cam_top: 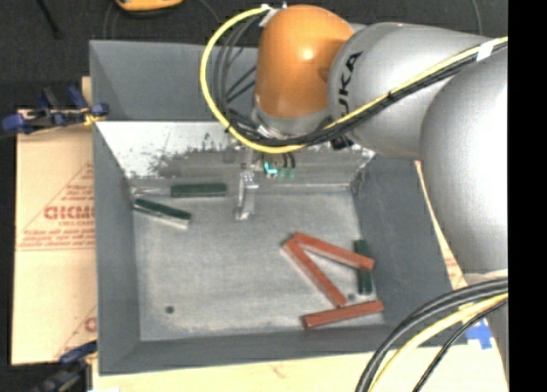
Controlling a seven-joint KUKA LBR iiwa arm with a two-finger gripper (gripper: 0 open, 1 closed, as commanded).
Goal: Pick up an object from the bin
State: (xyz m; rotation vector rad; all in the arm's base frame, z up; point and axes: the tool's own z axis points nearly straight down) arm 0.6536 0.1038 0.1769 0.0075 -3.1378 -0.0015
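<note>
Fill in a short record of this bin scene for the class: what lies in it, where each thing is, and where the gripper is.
bin: grey metal
gripper: mid-bin near the back wall, above bare floor
dark green bar: nearest thing, toward the view's left of the gripper, lying flat
red-brown sticks: three, loosely crossed at the view's lower right
small dark green piece: by the sticks' right ends

"UKA" legible on silver arm (402,83), nr wrist.
</note>
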